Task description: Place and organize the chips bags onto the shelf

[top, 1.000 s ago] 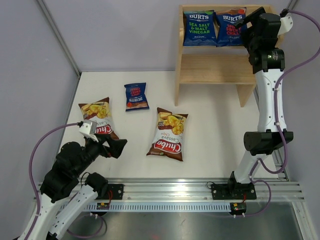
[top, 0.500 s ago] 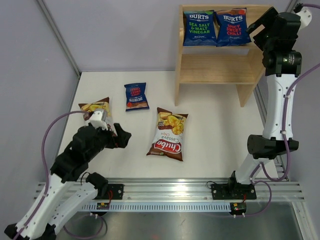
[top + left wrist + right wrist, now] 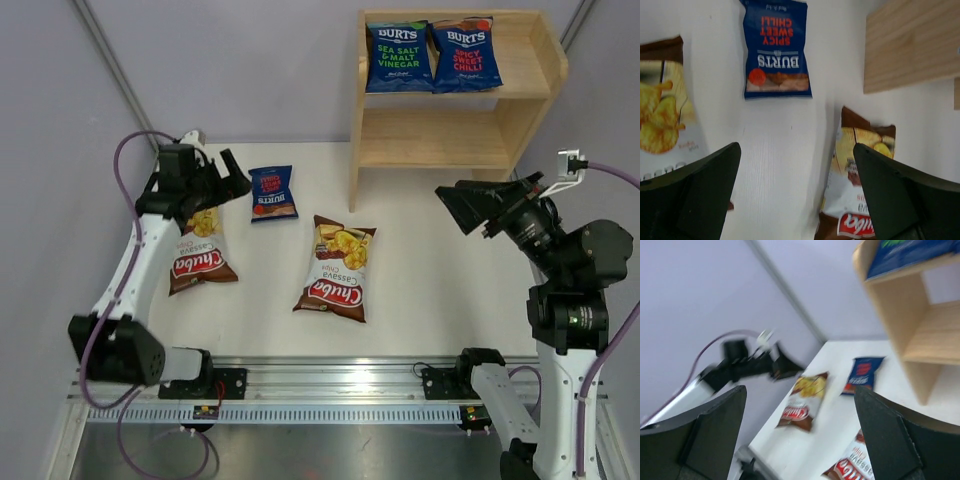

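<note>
Two blue Burts chips bags (image 3: 398,56) (image 3: 465,54) stand side by side on the top tier of the wooden shelf (image 3: 525,105). A third Burts bag (image 3: 272,192) (image 3: 776,50) lies flat on the white table. One brown-white Chuba bag (image 3: 198,258) (image 3: 662,112) lies at the left. Another Chuba bag (image 3: 337,268) (image 3: 860,172) lies mid-table. My left gripper (image 3: 232,182) (image 3: 796,150) hovers open just left of the lying Burts bag, holding nothing. In mid-air in front of the shelf, my right gripper (image 3: 455,205) (image 3: 800,390) is open and empty.
The shelf's lower tier (image 3: 430,140) holds nothing. A grey wall corner post (image 3: 120,75) runs behind the table's left side. The metal rail (image 3: 330,385) with the arm bases lines the near edge. The right wrist view is blurred and shows the left arm (image 3: 740,367).
The left arm swung to beside the lying Burts bag. The right arm moved away from the shelf's top tier toward the near side.
</note>
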`<state>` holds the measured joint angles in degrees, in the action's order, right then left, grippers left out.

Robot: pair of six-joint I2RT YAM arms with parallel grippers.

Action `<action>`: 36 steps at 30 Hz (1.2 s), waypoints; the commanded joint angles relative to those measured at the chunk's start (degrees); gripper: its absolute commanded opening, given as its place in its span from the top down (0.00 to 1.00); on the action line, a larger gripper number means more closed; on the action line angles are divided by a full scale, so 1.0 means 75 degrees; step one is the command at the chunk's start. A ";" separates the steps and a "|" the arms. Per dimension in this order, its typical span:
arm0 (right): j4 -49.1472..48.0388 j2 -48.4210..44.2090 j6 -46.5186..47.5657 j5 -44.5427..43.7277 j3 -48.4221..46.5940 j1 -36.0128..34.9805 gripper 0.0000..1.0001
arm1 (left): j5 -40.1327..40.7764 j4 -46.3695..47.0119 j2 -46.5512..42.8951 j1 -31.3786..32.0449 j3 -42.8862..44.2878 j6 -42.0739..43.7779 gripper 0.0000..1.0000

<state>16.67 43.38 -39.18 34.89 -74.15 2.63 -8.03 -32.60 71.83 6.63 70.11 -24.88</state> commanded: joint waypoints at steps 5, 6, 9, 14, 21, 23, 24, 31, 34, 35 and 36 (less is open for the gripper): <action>-0.2433 -0.1866 -0.1690 0.3221 0.2935 0.0000 0.03 | -0.2793 0.1778 0.3696 -0.1259 0.2144 -0.0209 0.01; -0.2352 -0.2380 -0.1609 0.3257 0.3077 0.0000 0.03 | -0.3051 0.2151 0.4001 -0.1283 0.2381 -0.0233 0.01; -0.0690 -0.2922 -0.0731 0.3118 0.2891 -0.0058 0.02 | -0.3148 0.2271 0.5197 -0.1283 0.3424 -0.0104 0.01; -0.0090 -0.3252 -0.0461 0.2895 0.2856 -0.0316 0.02 | -0.2000 0.1640 0.6766 -0.1283 0.4503 0.0036 0.01; 0.0274 -0.3041 0.0079 0.2718 0.2434 -0.0785 0.03 | -0.2854 0.2072 0.7519 -0.1248 0.4353 0.0084 0.06; 0.0262 -0.3018 0.0173 0.2730 0.2422 -0.0796 0.03 | -0.3135 0.2388 0.7450 -0.1259 0.3792 -0.0056 0.10; 0.0251 -0.3006 0.0185 0.2719 0.2422 -0.0796 0.03 | -0.3159 0.2703 0.7345 -0.1248 0.3592 -0.0220 0.12; -0.0019 -0.2866 0.0079 0.2742 0.2398 -0.0820 0.03 | -0.1825 0.3199 0.6513 -0.0944 0.1693 -0.0538 0.18; -0.0007 -0.2842 0.0103 0.2730 0.2375 -0.0855 0.04 | -0.1567 0.3069 0.6465 -0.0697 0.1540 -0.0490 0.25; -0.0007 -0.2842 0.0103 0.2719 0.2375 -0.0843 0.03 | -0.1485 0.3046 0.6535 -0.0685 0.1539 -0.0526 0.26; 0.0016 -0.2854 0.0103 0.2718 0.2363 -0.0855 0.03 | -0.1461 0.3011 0.6594 -0.0685 0.1539 -0.0572 0.28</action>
<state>18.35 21.23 -38.83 55.13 -54.13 -3.11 -23.18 -9.65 121.62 0.16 83.13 -28.93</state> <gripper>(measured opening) 0.969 0.727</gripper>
